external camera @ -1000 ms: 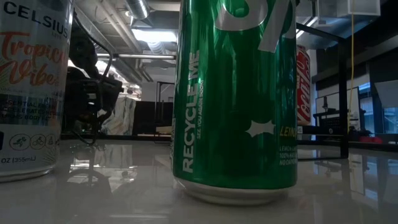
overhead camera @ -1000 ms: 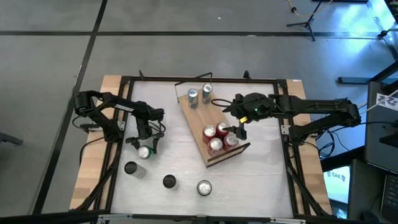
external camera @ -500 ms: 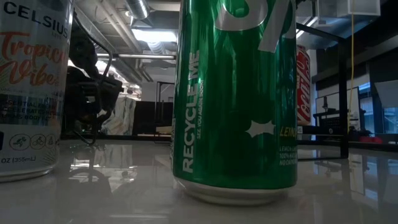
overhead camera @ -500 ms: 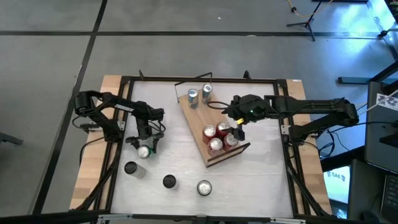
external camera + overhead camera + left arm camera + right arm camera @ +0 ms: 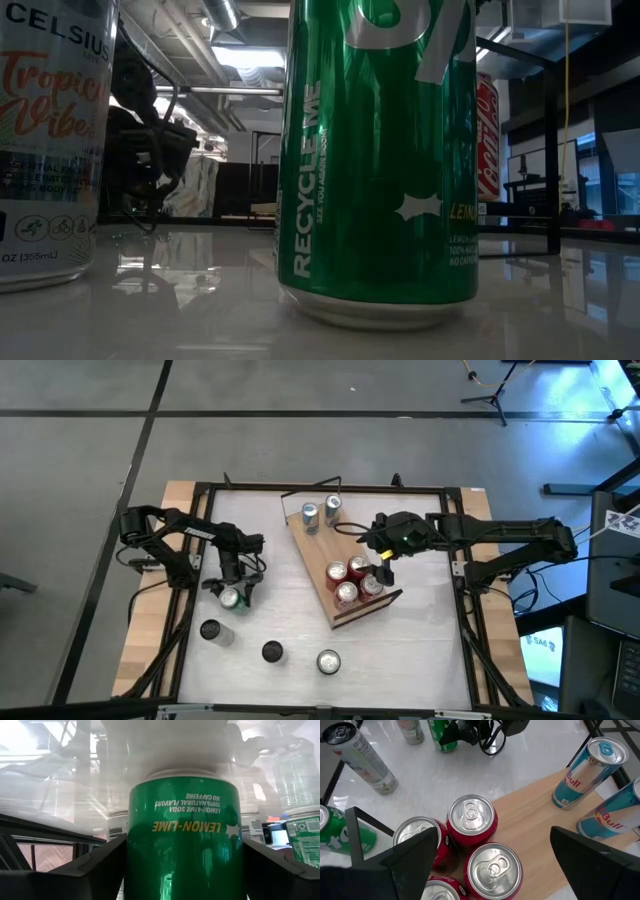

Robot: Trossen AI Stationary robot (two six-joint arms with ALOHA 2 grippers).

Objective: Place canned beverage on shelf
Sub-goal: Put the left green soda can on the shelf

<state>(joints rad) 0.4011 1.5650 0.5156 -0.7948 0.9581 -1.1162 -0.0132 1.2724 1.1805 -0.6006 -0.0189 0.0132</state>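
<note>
Gripping from either side, my left gripper (image 5: 233,592) has its two fingers (image 5: 95,865) pressed against the green lemon-lime can (image 5: 184,837), which stands on the left half of the white table (image 5: 290,620). I clamp it around the body, not the top, I judge so that it stays upright when lifted and can be set down on its base. In the high view the can's silver top shows just under my left wrist.

My right gripper (image 5: 384,565) hangs above the shelf (image 5: 318,550), fingers spread wide with nothing between them, right over the cluster of red cans (image 5: 471,820) packed at the dark-rimmed near end. It looks to me like it waits there out of the way, or has finished with that cluster.

That shelf lies diagonally in the middle of the table, to the right of my held can and well apart from it. Two blue-and-silver cans (image 5: 587,772) stand at its far end by the wire frame, so bare board remains between them and the red ones, the likeliest landing spot.

Three more cans stand loose on the near side of the table: a white one (image 5: 210,631), a dark one (image 5: 272,651) and a green one (image 5: 328,661).
</note>
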